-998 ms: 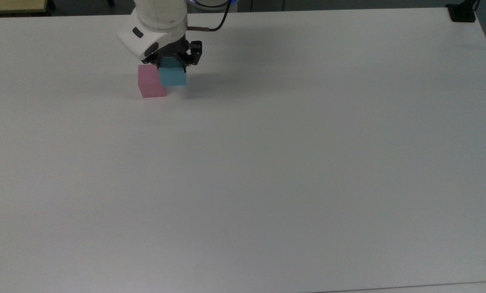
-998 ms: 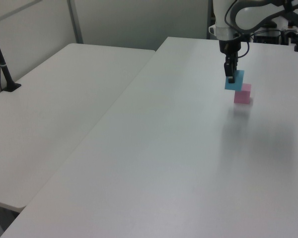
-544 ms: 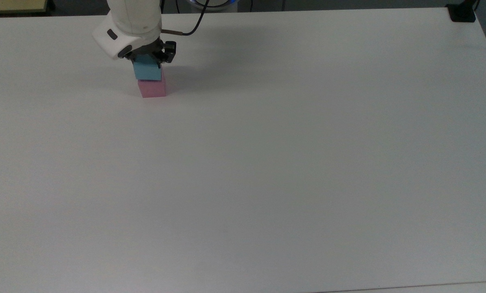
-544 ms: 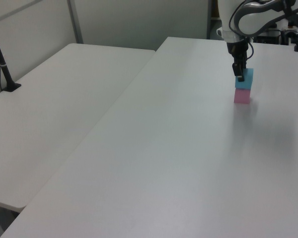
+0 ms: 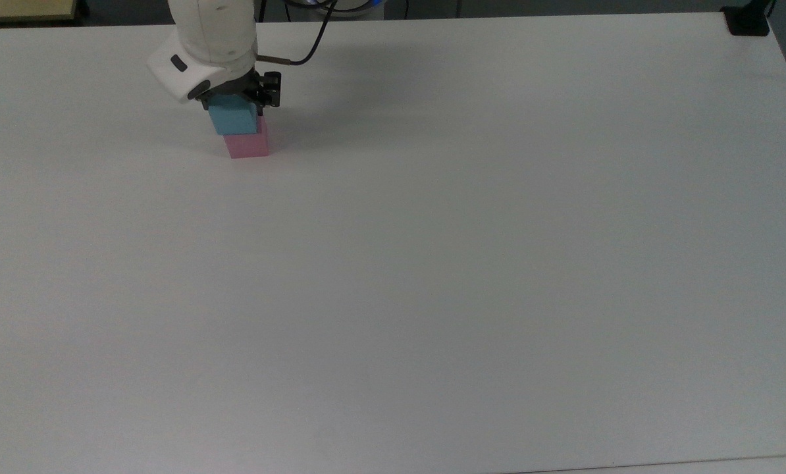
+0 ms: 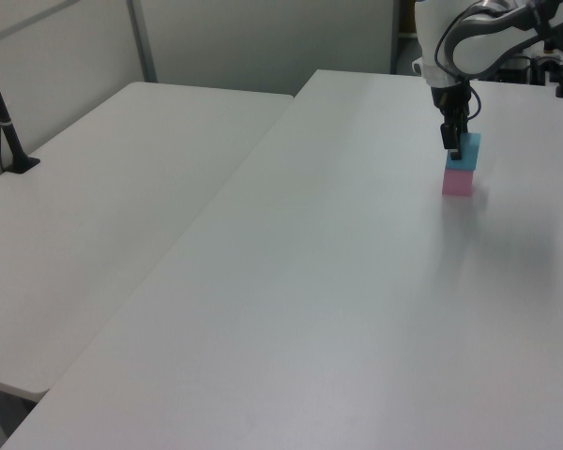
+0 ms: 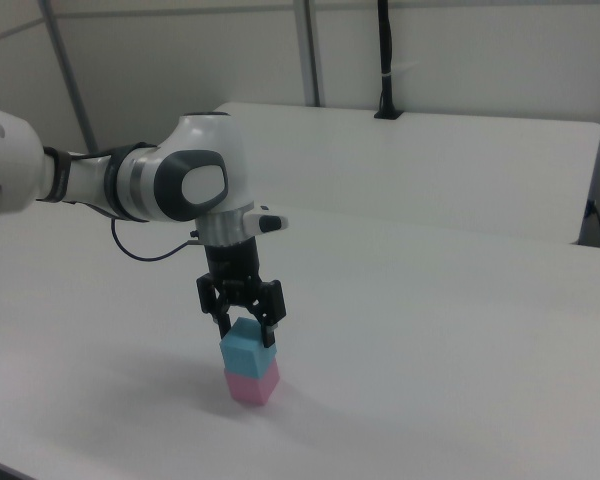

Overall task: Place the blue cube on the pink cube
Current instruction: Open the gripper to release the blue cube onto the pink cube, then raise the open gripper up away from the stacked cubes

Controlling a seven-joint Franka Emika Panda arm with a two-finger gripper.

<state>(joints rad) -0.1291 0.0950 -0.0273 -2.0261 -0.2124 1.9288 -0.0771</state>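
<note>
The gripper (image 7: 246, 333) is opening its fingers around the blue cube (image 7: 247, 349), which sits on top of the pink cube (image 7: 252, 385) on the white table (image 5: 432, 263). No writing or labels are readable on either cube.

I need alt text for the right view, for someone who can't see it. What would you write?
A white robot arm's pincer is opening around a blue cube resting on top of a pink cube on a white table. A second white table stands behind, bearing a black pole.
</note>
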